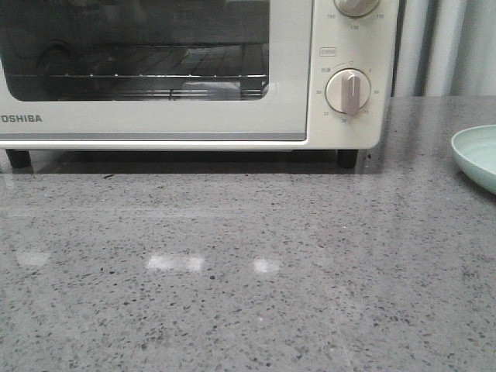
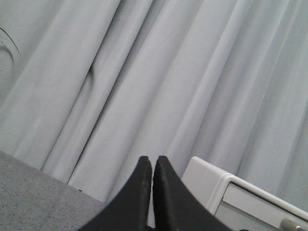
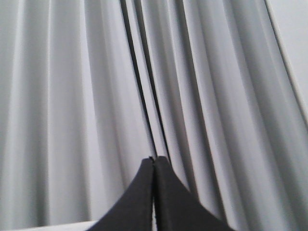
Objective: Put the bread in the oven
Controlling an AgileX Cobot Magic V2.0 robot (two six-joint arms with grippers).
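Observation:
The cream-white Toshiba oven (image 1: 232, 116) stands at the back of the grey table with its glass door closed; a wire rack shows behind the window. A corner of the oven also shows in the left wrist view (image 2: 231, 197). The bread is out of view. My left gripper (image 2: 152, 161) is shut with nothing between the fingers, raised and facing the curtain beside the oven. My right gripper (image 3: 154, 161) is shut and empty, also facing the curtain. Neither gripper shows in the front view.
A pale green plate (image 1: 477, 155) sits at the table's right edge, partly cut off. Two beige dials (image 1: 349, 91) are on the oven's right panel. Grey curtains (image 2: 168, 72) hang behind the table (image 1: 248, 263).

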